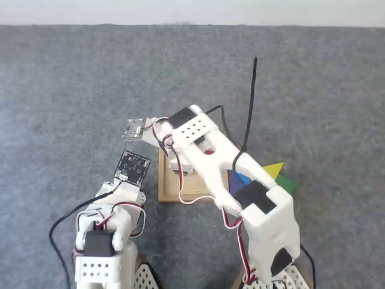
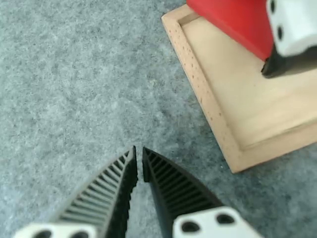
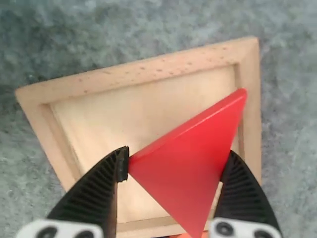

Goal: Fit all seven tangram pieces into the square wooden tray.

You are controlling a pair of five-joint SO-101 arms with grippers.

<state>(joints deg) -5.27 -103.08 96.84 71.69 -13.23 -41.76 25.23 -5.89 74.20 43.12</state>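
Tray (image 3: 143, 67) shows bare floor where visible; the right hand (image 3: 177, 161) clamps the red triangle (image 3: 190, 148) over it (placing step, I judge). Next: lower it flat into a corner, then let go. Left hand (image 2: 138, 163) hangs closed and empty beside the tray.

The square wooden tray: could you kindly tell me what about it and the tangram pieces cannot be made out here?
High view: the white right arm covers most of the square wooden tray, hiding its floor.
High view: the yellow piece, green piece and blue piece lie partly under that arm; shapes unclear.
Right wrist view: the red triangular piece in the right pincer is cut by the edge; floor contact unclear.
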